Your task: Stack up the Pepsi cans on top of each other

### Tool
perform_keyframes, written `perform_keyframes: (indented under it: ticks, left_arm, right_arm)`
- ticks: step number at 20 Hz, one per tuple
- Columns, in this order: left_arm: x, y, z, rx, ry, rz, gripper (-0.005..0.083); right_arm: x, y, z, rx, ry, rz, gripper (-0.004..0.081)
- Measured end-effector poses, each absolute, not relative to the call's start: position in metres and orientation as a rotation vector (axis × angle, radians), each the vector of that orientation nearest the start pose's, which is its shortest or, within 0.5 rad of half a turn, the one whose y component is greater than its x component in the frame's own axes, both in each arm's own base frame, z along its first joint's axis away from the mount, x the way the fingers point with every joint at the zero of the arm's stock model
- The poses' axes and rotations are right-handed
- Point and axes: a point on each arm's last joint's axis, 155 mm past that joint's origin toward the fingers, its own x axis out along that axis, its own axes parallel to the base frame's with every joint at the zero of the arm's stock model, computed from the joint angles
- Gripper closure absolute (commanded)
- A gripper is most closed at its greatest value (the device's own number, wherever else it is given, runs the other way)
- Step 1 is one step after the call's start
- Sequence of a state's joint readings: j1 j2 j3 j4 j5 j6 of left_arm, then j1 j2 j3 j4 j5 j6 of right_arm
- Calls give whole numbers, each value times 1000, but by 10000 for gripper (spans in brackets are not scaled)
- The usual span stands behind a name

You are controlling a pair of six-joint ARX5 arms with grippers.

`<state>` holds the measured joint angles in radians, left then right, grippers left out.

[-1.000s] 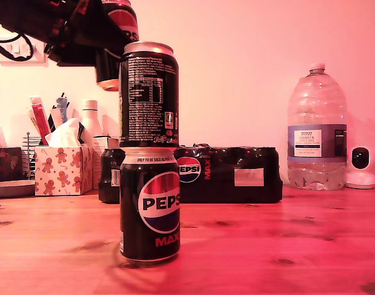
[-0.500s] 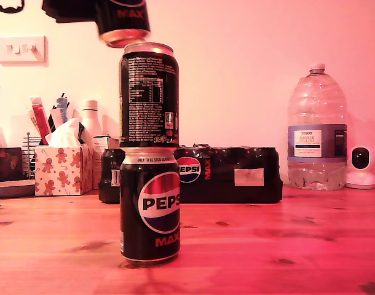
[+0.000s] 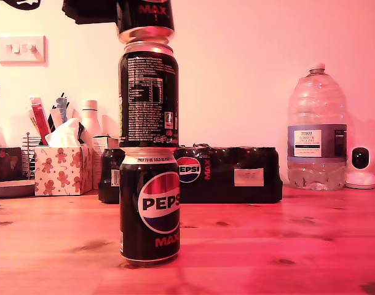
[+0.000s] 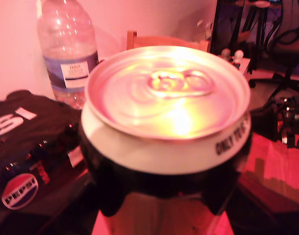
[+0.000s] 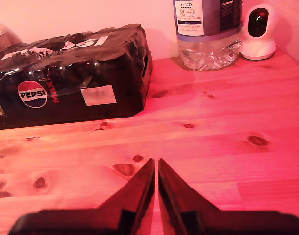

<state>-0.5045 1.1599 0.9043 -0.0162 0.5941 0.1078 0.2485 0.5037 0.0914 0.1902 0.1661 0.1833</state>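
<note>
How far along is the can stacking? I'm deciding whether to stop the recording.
Two Pepsi cans already stand stacked on the table: the bottom can with the second can upright on it. My first gripper holds the third can right at the second can's top; whether it rests there is unclear. Left: release and withdraw. My second gripper is shut and idle.
</note>
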Motion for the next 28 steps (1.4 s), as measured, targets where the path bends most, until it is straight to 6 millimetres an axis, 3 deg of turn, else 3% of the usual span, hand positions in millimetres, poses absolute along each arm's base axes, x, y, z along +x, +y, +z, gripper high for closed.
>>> perform_keyframes:
  ticks: [12,28]
  left_arm:
    - [269,-283,271,92,279,-1131,439]
    - [272,-280,269,93,311,-1081,439]
  right_arm:
    - [279,39,133,137,224,62,783]
    - [279,39,133,137,224,62,783]
